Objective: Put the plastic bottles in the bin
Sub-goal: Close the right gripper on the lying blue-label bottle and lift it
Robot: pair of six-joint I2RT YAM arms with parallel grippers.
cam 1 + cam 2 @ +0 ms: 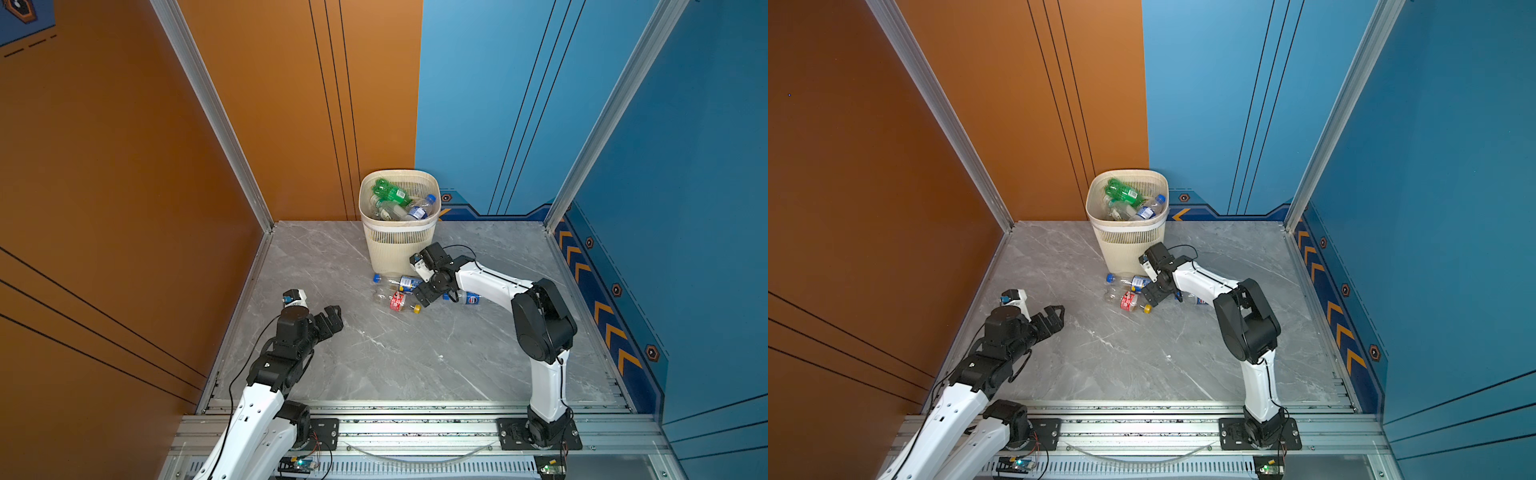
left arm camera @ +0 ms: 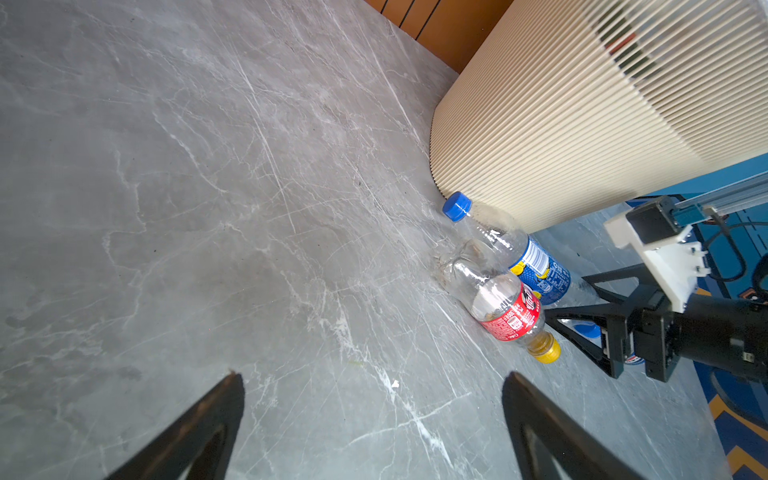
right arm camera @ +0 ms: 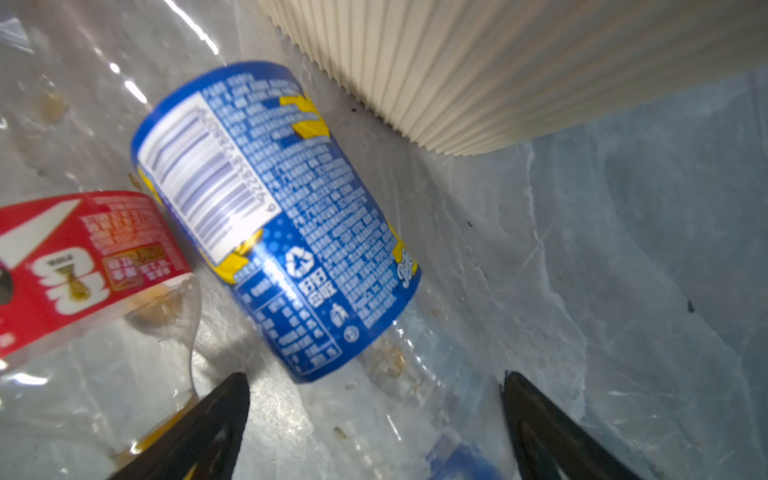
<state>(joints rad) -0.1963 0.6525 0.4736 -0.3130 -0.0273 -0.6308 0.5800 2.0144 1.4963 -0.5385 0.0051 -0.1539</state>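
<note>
The cream slatted bin (image 1: 395, 249) (image 1: 1125, 249) stands at the back of the floor with several plastic bottles inside, a green one (image 1: 388, 191) on top. Before it lie a blue-labelled bottle (image 1: 409, 283) (image 3: 270, 208) and a red-labelled bottle (image 1: 397, 301) (image 2: 507, 316) with a yellow cap. A third, blue-labelled bottle (image 1: 469, 298) lies under the right arm. My right gripper (image 1: 422, 293) (image 3: 374, 376) is open, one finger on each side of the first bottle's clear end, not pressing it. My left gripper (image 1: 332, 316) (image 2: 372, 376) is open over bare floor.
The grey marble floor (image 1: 374, 361) is walled by orange panels on the left and blue panels on the right. An aluminium rail (image 1: 415, 428) with both arm bases runs along the front edge. The bin's wall (image 3: 457, 62) stands very close to my right gripper.
</note>
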